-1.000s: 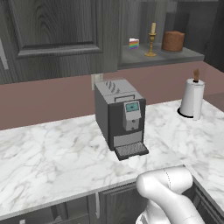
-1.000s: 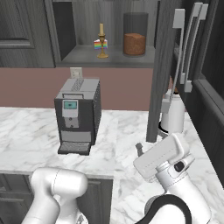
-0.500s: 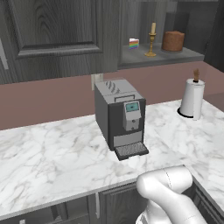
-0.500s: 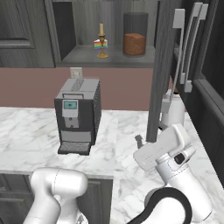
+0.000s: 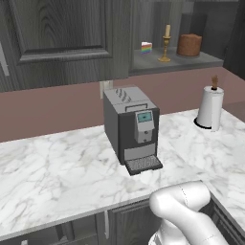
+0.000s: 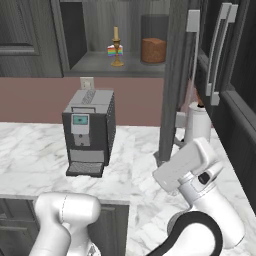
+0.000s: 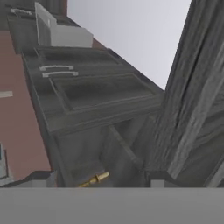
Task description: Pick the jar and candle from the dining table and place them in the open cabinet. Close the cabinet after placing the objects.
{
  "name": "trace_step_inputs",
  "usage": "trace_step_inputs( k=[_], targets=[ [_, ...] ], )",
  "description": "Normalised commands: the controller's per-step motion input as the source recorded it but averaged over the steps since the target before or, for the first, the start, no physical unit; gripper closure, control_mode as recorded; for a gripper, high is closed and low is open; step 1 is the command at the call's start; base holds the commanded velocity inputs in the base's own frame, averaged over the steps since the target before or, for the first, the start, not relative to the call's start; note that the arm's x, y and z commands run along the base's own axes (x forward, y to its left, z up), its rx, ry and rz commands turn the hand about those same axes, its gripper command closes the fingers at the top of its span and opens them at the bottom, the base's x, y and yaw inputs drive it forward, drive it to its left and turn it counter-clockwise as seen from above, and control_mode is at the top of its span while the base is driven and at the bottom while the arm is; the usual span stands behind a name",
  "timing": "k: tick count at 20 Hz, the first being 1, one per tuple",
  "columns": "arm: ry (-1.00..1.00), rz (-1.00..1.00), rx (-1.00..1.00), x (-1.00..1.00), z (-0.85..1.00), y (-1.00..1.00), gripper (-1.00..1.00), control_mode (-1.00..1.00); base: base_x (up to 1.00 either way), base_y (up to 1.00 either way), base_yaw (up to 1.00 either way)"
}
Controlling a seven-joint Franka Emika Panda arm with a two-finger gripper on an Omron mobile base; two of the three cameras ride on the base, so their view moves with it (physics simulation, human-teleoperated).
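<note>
A: Standing on the shelf of the open cabinet [image 6: 100,62], far behind the marble tabletop [image 5: 52,167], are both task things. The candle [image 5: 166,44] is upright in its gold holder, and the jar [image 5: 189,44] of brown stuff sits to its right, apart from it.

B: Anything else on that shelf?

A: A small rainbow-striped wedge [image 5: 146,47] just left of the candle, a little behind it.

B: And the door?

A: The dark wood-grain cabinet door [image 6: 177,75] stands swung out toward the near side, edge-on in the right base view, just right of the jar. The hand view looks up along that door; the candle [image 7: 97,178] lies small near its bottom edge.

B: State of the fingers?

A: I cannot tell; the white hand sits low beside the door's edge in the right base view, and the fingers themselves are hidden.

B: What is on the tabletop?

A: A grey coffee machine [image 5: 131,129] in the middle, and a paper towel roll [image 5: 210,107] far right on its stand.
</note>
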Motion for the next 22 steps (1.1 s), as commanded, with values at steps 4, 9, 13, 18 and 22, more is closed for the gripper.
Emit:
trace_step_inputs(
  k=[4, 9, 13, 18, 22],
  targets=[
    [-0.07, 0.0, -0.08, -0.23, 0.27, 0.33, -1.0, -1.0, 0.0, 0.0, 0.0],
    [-0.05, -0.02, -0.09, -0.19, 0.43, 0.44, -1.0, -1.0, 0.0, 0.0, 0.0],
    [0.0, -0.1, -0.06, -0.09, 0.54, 0.45, -1.0, -1.0, 0.0, 0.0, 0.0],
    [0.04, -0.22, -0.01, -0.19, 0.45, 0.41, -1.0, -1.0, 0.0, 0.0, 0.0],
    [0.08, -0.27, 0.0, -0.31, 0.36, 0.41, -1.0, -1.0, 0.0, 0.0, 0.0]
  ],
)
